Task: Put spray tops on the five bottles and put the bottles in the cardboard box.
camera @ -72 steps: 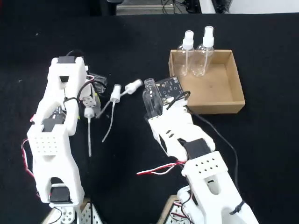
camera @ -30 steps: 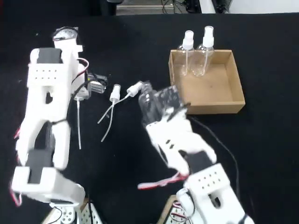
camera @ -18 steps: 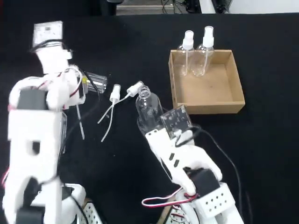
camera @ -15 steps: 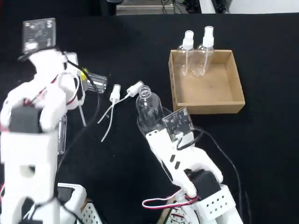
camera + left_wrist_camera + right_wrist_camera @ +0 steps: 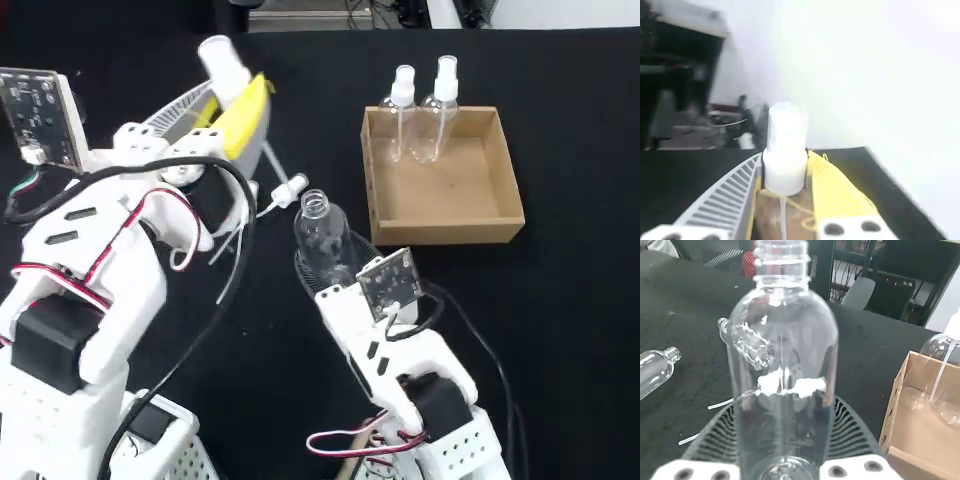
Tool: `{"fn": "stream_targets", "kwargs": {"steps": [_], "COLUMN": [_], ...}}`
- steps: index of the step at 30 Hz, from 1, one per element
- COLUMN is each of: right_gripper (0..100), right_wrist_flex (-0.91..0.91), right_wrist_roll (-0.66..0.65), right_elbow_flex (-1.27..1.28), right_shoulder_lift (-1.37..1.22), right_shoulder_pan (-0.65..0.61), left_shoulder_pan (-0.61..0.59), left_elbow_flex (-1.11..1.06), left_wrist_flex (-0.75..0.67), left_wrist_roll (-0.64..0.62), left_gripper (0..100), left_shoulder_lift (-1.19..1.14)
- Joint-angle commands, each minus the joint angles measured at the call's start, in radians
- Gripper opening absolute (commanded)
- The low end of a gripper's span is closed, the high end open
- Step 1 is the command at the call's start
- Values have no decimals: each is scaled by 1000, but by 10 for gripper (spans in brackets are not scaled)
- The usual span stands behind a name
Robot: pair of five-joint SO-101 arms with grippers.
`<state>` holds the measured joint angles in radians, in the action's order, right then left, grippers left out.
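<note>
Spray top raised, open bottle stood upright over the black table (image 5: 560, 330).

The left arm has swung up off the table since the earlier frames, and the left gripper (image 5: 228, 85) (image 5: 785, 175), with one yellow and one white ribbed finger, is clamped on a white spray top (image 5: 222, 62) (image 5: 785, 155), dip tube hanging below; the right gripper (image 5: 325, 265) (image 5: 782, 440) is closed round the base of a clear plastic bottle (image 5: 322, 232) (image 5: 782, 355), tilted before and now upright with its neck uncapped; the brown cardboard box (image 5: 445, 228) sits beyond and beside the right gripper, unmoved, a strip of bare table between them; two capped clear bottles (image 5: 402, 120) stand at its far wall; a loose white spray top (image 5: 290, 188) lies just beyond the held bottle; a small empty bottle (image 5: 655, 370) lies on its side farther off.
</note>
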<state>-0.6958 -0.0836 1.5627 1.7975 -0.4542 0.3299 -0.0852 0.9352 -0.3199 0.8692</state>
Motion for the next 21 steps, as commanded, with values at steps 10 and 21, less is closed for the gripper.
{"fn": "stream_targets", "kwargs": {"steps": [10, 21], "right_gripper": [11, 11], "right_wrist_flex": [-5, -5], "right_wrist_roll": [3, 3], "right_elbow_flex": [-4, -4], "right_shoulder_lift": [107, 107], "right_shoulder_pan": [-8, -8], "left_shoulder_pan": [68, 68], "left_elbow_flex": [31, 5], "left_wrist_flex": [-74, 11], "left_wrist_roll": [-14, -14], "left_gripper": [30, 30], "left_shoulder_lift": [-92, -95]}}
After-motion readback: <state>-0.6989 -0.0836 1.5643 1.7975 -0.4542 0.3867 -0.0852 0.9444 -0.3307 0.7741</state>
